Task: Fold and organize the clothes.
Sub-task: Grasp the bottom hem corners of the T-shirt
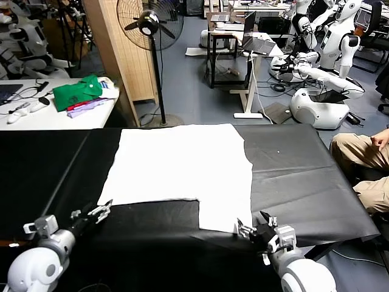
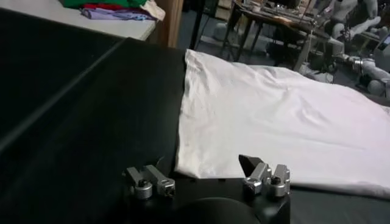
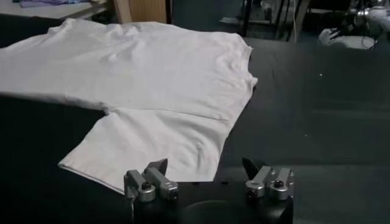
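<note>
The clothes are one white T-shirt [image 1: 182, 161] spread flat on the black table [image 1: 292, 170]. A narrower part of it [image 1: 225, 213] reaches toward the front edge on the right. My left gripper [image 1: 102, 211] is open, low over the table just short of the shirt's front left corner [image 2: 186, 167]. In the left wrist view the left gripper [image 2: 200, 173] holds nothing. My right gripper [image 1: 248, 230] is open at the near edge of the narrower part. In the right wrist view the shirt [image 3: 158, 79] lies ahead of the empty right gripper [image 3: 205, 165].
A white side table at the back left carries a green garment [image 1: 78, 91] and a purple cloth [image 1: 91, 107]. A standing fan [image 1: 150, 24] is behind the table. A seated person's legs [image 1: 364, 161] are close to the table's right edge.
</note>
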Robot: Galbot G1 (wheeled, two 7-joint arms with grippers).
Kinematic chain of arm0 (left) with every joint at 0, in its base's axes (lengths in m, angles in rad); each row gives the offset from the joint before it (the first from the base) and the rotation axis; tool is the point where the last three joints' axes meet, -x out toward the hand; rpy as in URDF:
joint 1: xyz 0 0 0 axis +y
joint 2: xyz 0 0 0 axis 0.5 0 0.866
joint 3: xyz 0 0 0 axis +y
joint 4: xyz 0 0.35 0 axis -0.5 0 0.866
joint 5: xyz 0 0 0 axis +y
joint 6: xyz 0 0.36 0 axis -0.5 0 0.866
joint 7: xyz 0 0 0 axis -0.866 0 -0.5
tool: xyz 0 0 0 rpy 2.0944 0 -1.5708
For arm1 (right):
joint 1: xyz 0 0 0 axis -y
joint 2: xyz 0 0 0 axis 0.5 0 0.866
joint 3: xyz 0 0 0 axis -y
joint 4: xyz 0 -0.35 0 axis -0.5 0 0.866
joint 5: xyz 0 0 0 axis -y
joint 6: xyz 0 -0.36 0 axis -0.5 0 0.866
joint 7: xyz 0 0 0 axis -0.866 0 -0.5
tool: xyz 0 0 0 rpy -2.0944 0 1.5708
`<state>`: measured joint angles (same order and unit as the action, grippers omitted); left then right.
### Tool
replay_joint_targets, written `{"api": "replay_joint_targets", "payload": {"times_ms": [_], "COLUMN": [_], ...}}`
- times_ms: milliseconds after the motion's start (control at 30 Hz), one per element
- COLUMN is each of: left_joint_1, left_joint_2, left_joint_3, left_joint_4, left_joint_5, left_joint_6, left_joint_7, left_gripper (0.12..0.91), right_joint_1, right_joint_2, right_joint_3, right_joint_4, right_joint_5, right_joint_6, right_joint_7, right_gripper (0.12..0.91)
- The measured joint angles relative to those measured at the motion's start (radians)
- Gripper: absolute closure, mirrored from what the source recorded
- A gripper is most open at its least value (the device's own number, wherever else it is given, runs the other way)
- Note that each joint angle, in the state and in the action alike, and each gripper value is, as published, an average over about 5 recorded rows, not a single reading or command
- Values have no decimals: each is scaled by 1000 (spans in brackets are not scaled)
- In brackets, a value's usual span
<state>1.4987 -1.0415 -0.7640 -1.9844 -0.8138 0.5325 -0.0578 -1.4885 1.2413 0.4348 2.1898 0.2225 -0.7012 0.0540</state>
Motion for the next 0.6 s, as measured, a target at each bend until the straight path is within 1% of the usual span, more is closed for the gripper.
{"api": "replay_joint_targets", "payload": {"times_ms": [133,233,333,367,467,500,533,567,600], "left_joint_1": [-10,-20,-29,-30,-31,-31,-31,-31,-31], "left_joint_2": [0,-3,-8,-9,-10,-10,-10,-10,-11], "left_joint_3": [5,7,11,13,15,15,16,16,16], "left_joint_4": [13,27,44,50,69,74,79,83,85], "left_joint_5": [7,8,10,10,14,16,19,22,24], "left_joint_6": [-2,-3,-2,-2,-4,-5,-6,-7,-7], "left_joint_7": [6,3,-5,-7,-5,-3,-2,-1,0], "left_gripper": [232,232,264,294,432,499,549,599,665], "right_joint_1": [-3,-3,-3,-3,-3,-3,-3,-3,-4], "right_joint_2": [7,11,14,14,17,19,21,23,24], "right_joint_3": [-4,-7,-10,-11,-16,-19,-21,-23,-24], "right_joint_4": [-8,-17,-27,-29,-33,-33,-33,-33,-31], "right_joint_5": [-9,-14,-23,-26,-32,-33,-34,-35,-35], "right_joint_6": [3,4,5,5,7,7,8,8,9], "right_joint_7": [2,2,-1,-2,-3,-3,-2,-1,1], "right_gripper": [227,227,252,279,376,412,449,503,547]}}
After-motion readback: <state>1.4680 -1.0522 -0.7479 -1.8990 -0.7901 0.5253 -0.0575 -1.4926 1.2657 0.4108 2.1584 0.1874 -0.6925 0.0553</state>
